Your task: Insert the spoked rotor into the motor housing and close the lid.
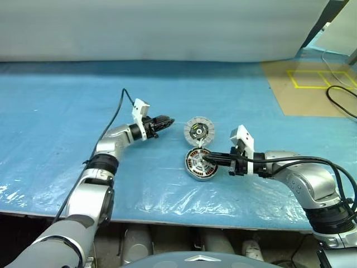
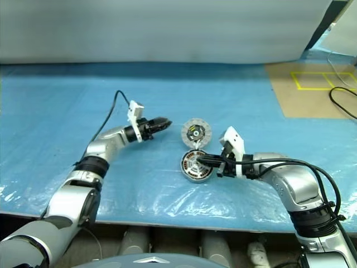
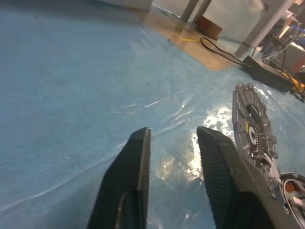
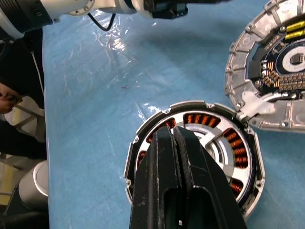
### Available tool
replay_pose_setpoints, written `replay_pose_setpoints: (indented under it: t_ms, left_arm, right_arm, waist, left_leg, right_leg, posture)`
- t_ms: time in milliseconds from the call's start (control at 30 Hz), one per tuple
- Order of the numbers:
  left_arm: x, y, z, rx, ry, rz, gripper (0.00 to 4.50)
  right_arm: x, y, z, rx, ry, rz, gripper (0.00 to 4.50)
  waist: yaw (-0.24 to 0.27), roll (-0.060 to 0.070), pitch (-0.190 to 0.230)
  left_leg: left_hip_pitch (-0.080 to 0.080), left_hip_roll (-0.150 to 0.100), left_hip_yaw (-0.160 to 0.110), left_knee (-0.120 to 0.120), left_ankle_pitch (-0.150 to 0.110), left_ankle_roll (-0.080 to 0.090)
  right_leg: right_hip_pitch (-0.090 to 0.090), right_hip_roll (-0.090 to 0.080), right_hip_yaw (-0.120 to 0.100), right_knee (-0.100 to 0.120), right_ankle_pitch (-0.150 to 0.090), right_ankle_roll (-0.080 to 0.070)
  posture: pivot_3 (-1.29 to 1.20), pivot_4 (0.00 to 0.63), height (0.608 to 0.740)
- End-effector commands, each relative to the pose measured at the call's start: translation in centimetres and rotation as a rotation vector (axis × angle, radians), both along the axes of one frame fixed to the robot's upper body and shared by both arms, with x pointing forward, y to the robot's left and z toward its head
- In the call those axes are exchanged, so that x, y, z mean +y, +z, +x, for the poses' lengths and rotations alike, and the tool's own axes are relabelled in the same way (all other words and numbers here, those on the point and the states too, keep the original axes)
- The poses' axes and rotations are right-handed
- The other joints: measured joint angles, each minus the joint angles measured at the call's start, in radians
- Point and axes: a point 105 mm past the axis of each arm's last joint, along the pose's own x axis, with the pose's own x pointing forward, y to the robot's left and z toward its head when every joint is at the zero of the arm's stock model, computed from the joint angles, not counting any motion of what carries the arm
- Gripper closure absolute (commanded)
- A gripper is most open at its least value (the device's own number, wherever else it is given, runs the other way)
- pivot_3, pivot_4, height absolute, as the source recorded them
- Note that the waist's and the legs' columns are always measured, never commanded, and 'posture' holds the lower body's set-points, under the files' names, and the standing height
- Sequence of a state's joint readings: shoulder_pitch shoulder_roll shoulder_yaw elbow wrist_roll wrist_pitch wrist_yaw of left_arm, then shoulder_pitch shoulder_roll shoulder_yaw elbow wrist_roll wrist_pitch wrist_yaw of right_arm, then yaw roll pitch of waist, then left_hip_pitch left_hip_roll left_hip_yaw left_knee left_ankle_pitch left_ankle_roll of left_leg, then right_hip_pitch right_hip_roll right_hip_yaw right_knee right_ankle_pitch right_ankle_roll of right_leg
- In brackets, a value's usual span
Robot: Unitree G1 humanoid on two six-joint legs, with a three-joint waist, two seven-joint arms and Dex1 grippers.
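Note:
The motor housing (image 1: 201,164), a round silver casing with copper-brown windings, lies flat on the blue sheet near the table's front. My right gripper (image 4: 172,131) hovers over its middle, reaching in from the right, shut, with nothing seen between its fingers. The lid (image 1: 199,131) stands tilted up just behind the housing, dark centre with yellow marks facing up, its rim meeting the housing's rim at a small white tab (image 4: 253,103). My left gripper (image 1: 167,120) is level, left of the lid and apart from it, open by a narrow gap and empty. The spoked rotor can be seen, pale, inside the housing.
A blue plastic sheet (image 1: 67,111) covers the table. At the back right lie a brown board with yellow tape (image 1: 312,84) and a black cable (image 1: 341,101). The table's front edge (image 1: 167,215) runs some way before the housing.

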State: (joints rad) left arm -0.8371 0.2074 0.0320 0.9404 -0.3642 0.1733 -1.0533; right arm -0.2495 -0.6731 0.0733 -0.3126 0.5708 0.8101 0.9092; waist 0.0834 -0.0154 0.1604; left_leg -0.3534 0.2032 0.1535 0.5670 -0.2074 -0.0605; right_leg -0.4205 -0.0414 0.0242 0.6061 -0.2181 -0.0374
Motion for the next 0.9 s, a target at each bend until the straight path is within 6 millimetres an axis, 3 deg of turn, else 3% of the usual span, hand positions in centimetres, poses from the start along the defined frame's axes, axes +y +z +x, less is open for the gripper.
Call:
replay_pose_setpoints:
  t_ms: [33, 100, 267, 533, 733, 900]
  left_arm:
    - [-1.4, 0.2, 0.2, -0.019, -0.049, 0.037, 4.16]
    - [-2.3, -0.6, 0.2, -0.024, -0.055, 0.093, 4.49]
    - [-5.3, -0.3, 0.0, -0.042, -0.103, 0.091, 4.49]
    - [-6.9, 1.8, 0.5, -0.029, -0.136, 0.060, 4.49]
    - [-8.3, 2.3, -1.2, -0.040, -0.317, 0.054, 4.49]
    - [-9.9, 3.2, -3.8, -0.093, -0.569, 0.070, 4.49]
  right_arm:
    - [0.8, 0.7, -0.5, -0.035, 0.033, 0.008, 4.50]
    - [1.2, 0.7, -0.7, -0.031, 0.043, 0.013, 4.50]
    - [2.1, -0.1, -1.8, 0.002, 0.077, 0.015, 4.50]
    - [2.5, -0.2, -2.2, 0.015, 0.076, 0.012, 4.50]
    - [2.4, -0.1, -2.4, 0.010, 0.060, -0.001, 4.50]
    - [2.1, -0.1, -2.5, 0.005, 0.037, -0.013, 4.50]
  waist:
    - [0.004, 0.000, 0.000]
    - [0.008, 0.000, 0.000]
    - [0.016, -0.002, 0.001]
    - [0.014, -0.003, 0.002]
    - [0.017, -0.003, 0.002]
    - [0.021, -0.004, 0.002]
  left_leg:
    - [0.000, 0.000, 0.000, 0.000, 0.000, 0.000]
    - [0.000, 0.000, -0.001, -0.001, 0.000, 0.000]
    - [-0.001, -0.001, -0.002, -0.001, 0.000, 0.000]
    - [-0.001, -0.001, -0.003, 0.000, 0.000, 0.000]
    - [-0.001, -0.002, -0.004, -0.001, 0.000, 0.000]
    - [-0.001, -0.002, -0.004, -0.003, 0.000, 0.000]
  right_leg:
    - [0.000, 0.000, 0.000, 0.000, 0.001, 0.001]
    - [0.000, 0.000, 0.000, 0.000, 0.001, 0.002]
    - [0.000, 0.000, -0.001, 0.000, 0.002, 0.003]
    - [0.001, -0.001, -0.001, 0.000, 0.002, 0.004]
    - [0.001, -0.001, -0.001, -0.001, 0.002, 0.004]
    - [0.001, -0.001, -0.001, -0.002, 0.002, 0.004]
  posture:
    - [0.00, 0.150, 0.740]
    - [0.00, 0.150, 0.740]
    - [0.00, 0.150, 0.740]
    - [0.00, 0.150, 0.740]
    - [0.00, 0.150, 0.740]
    - [0.00, 0.150, 0.740]
